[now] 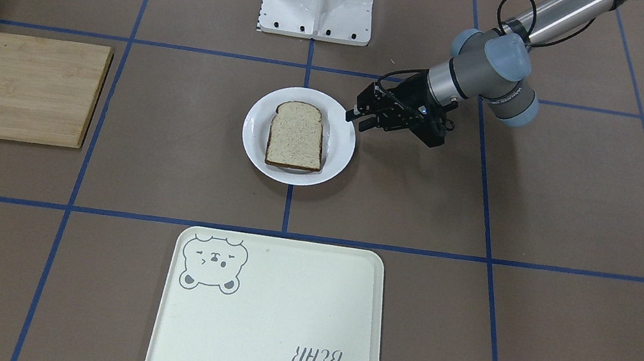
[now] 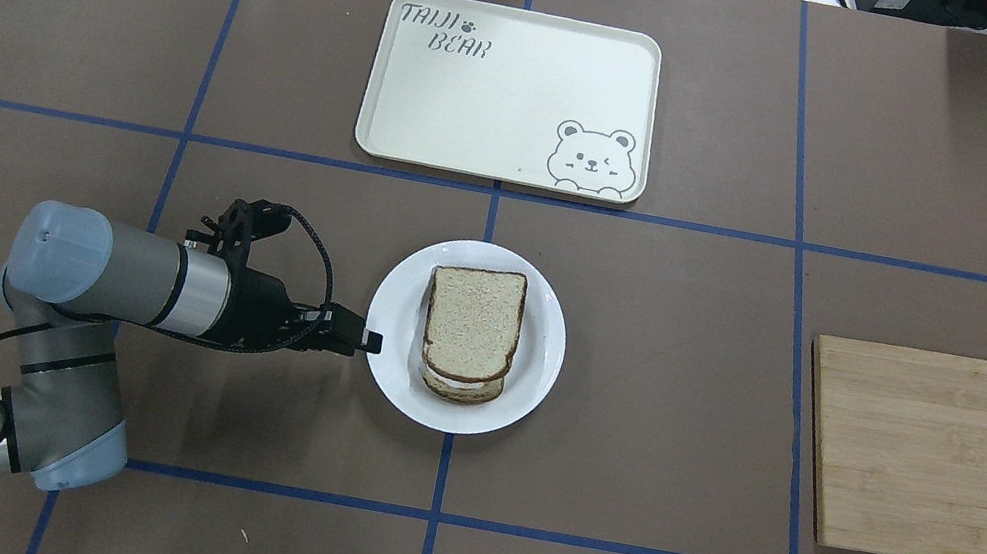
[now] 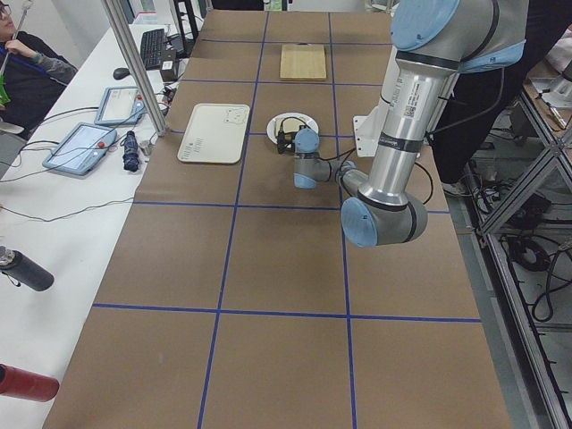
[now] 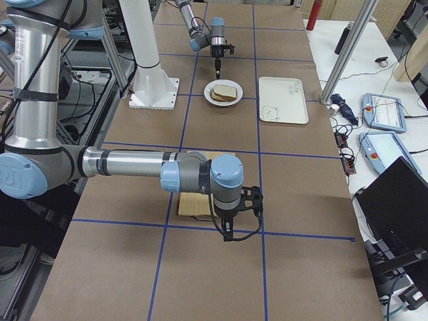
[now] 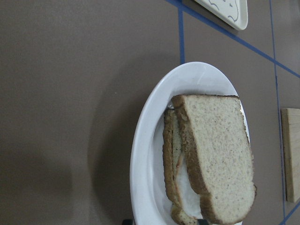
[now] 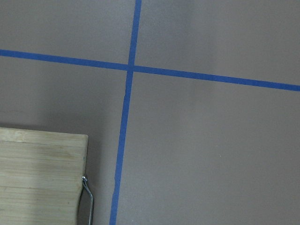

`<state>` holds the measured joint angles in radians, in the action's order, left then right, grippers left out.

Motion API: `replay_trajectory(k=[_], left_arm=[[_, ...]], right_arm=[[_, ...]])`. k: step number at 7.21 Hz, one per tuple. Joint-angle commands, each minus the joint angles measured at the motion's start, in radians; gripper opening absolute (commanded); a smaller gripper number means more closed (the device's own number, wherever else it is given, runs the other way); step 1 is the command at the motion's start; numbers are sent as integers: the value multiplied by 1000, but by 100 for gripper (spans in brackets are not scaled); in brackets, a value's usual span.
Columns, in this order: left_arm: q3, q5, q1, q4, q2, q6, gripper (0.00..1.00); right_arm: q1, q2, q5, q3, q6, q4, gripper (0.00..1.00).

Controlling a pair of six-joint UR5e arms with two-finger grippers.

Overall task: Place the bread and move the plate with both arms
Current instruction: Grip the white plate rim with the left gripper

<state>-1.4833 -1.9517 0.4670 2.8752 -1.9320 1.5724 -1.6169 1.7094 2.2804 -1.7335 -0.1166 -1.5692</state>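
The black fingers (image 1: 365, 125) of the left gripper (image 1: 357, 118) are set at the rim of the round glossy white plate (image 1: 252, 131); their grip cannot be told. Overhead, the pale speckled dark-crusted bread slice (image 2: 475, 314) is stacked on a second slice (image 2: 458, 389) there. From the right, the right gripper (image 4: 229, 233) is seen, its state unclear.

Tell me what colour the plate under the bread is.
White; the plate shows best in the overhead view.

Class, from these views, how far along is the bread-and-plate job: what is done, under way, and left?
Done: the bread lies atop another slice on the plate. In hand: the left tool is at the plate's rim; its grip is unclear. Left: the plate stands apart from the tray, probably its goal, and the right tool hangs far off by the cutting board.
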Motion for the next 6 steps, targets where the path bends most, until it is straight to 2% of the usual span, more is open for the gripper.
replay_trajectory(k=[1, 6], left_arm=[[8, 28, -4, -4, -8, 5, 50], [55, 51, -13, -1, -51, 8, 42]], right_arm=[[0, -1, -1, 0, 0, 1, 100], [2, -5, -2, 8, 0, 1, 100]])
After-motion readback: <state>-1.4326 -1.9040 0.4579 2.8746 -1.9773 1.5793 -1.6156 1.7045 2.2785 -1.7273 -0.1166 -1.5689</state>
